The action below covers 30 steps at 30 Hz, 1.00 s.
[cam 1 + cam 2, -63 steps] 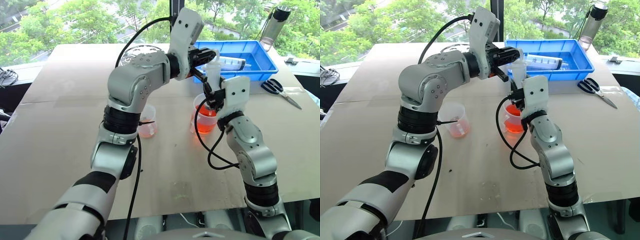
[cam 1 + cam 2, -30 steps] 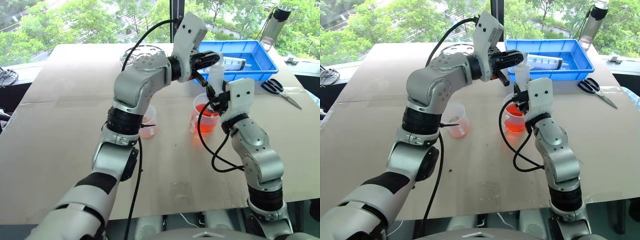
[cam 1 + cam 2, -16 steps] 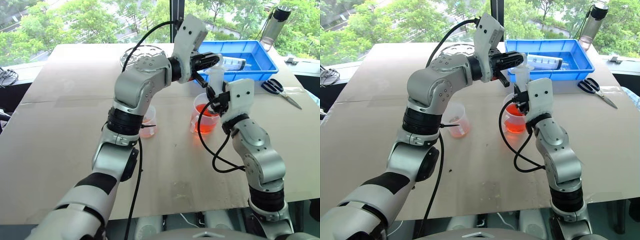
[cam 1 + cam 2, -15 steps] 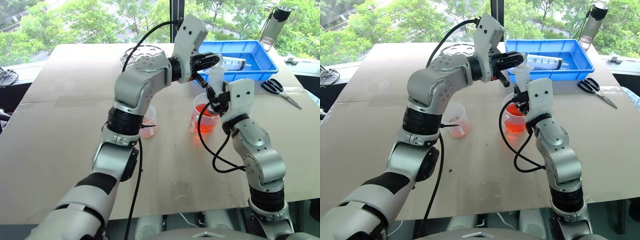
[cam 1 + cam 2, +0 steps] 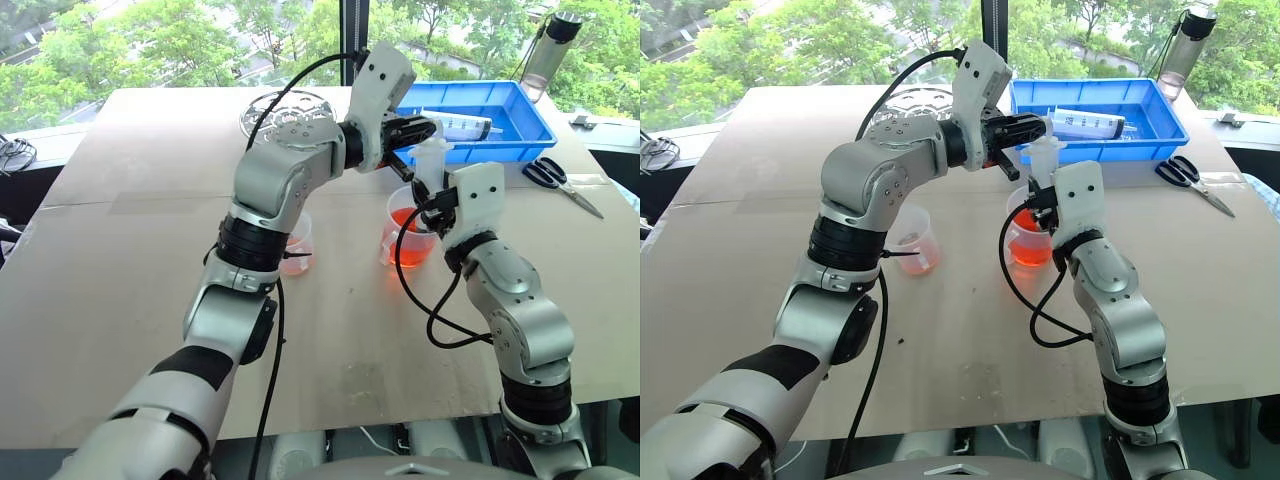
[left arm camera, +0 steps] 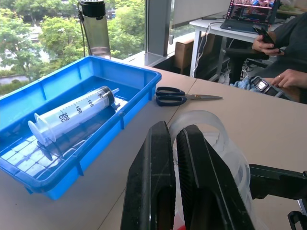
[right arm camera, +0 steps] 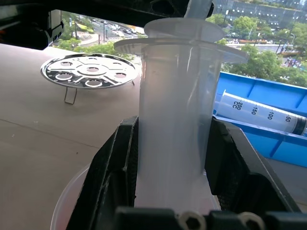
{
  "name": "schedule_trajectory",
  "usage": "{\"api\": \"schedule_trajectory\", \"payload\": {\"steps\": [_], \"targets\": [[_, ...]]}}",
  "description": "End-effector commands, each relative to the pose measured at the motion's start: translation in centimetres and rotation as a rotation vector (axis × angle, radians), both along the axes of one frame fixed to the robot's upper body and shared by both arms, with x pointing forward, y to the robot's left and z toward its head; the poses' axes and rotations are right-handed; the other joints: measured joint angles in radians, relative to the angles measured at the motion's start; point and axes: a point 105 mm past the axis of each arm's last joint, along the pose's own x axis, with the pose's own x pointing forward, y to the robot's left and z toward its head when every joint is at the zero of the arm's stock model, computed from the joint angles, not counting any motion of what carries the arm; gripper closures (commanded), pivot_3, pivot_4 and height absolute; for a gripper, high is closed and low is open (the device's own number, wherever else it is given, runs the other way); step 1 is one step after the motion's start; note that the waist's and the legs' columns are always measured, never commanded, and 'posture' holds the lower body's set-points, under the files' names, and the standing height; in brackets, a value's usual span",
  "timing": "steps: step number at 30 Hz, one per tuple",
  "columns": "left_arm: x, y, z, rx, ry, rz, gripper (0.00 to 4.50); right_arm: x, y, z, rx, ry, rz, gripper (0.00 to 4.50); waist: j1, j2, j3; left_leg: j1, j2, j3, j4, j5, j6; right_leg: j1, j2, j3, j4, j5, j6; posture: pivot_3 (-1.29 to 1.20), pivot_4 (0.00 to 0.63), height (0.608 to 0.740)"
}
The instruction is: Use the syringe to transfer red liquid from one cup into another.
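Left eye view: right gripper (image 5: 432,193) clamped on syringe (image 5: 430,165), upright over handled beaker (image 5: 408,228) of red liquid (image 5: 410,247); left gripper (image 5: 420,128) pinched narrow at plunger top; smaller cup (image 5: 294,243) well apart, behind left arm. Left wrist view: fingers (image 6: 148,182) closed beside plunger disc; could slip off. Right wrist view: barrel squeezed between pads (image 7: 122,158); could tilt syringe, tip beaker, spill
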Motion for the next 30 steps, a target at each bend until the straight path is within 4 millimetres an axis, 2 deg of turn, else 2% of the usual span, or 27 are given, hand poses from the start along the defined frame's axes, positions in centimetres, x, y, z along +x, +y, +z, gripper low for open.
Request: {"api": "schedule_trajectory", "payload": {"steps": [1, 20, 24, 30], "targets": [[0.4, 1.7, 5.5, -0.093, -0.198, 0.088, 4.5, -1.2, 2.4, -1.3, -0.01, 0.059, 0.146, 2.99, 0.0, 0.0, 0.0, 0.0, 0.0, 0.0, 0.0, 0.0, 0.0, 0.0, 0.0, 0.0, 0.0, 0.0, 0.0, 0.0, 0.15, 0.74], [1.6, 2.7, 7.0, -0.123, -0.249, 0.134, 4.5, -1.2, 2.4, -1.5, -0.013, 0.066, 0.149, 2.99, 0.002, 0.0, 0.0, -0.001, -0.001, 0.001, 0.0, 0.0, 0.0, 0.0, 0.0, 0.0, -0.001, 0.0, 0.0, 0.0, 0.15, 0.74], [1.5, 2.7, 6.9, -0.123, -0.25, 0.127, 4.5, -1.1, 2.3, -0.9, -0.019, 0.033, 0.143, 2.99, 0.001, 0.0, 0.0, -0.002, -0.001, 0.0, 0.0, 0.0, 0.0, -0.001, 0.0, 0.0, -0.001, 0.0, 0.0, 0.0, 0.15, 0.74], [0.8, 2.2, 6.5, -0.13, -0.236, 0.07, 4.5, -0.7, 2.0, 1.7, 0.021, -0.089, 0.133, 2.99, 0.0, 0.0, 0.0, -0.001, -0.001, 0.001, 0.0, 0.0, 0.0, -0.001, 0.0, 0.0, 0.0, 0.0, 0.0, 0.0, 0.15, 0.74]]}}
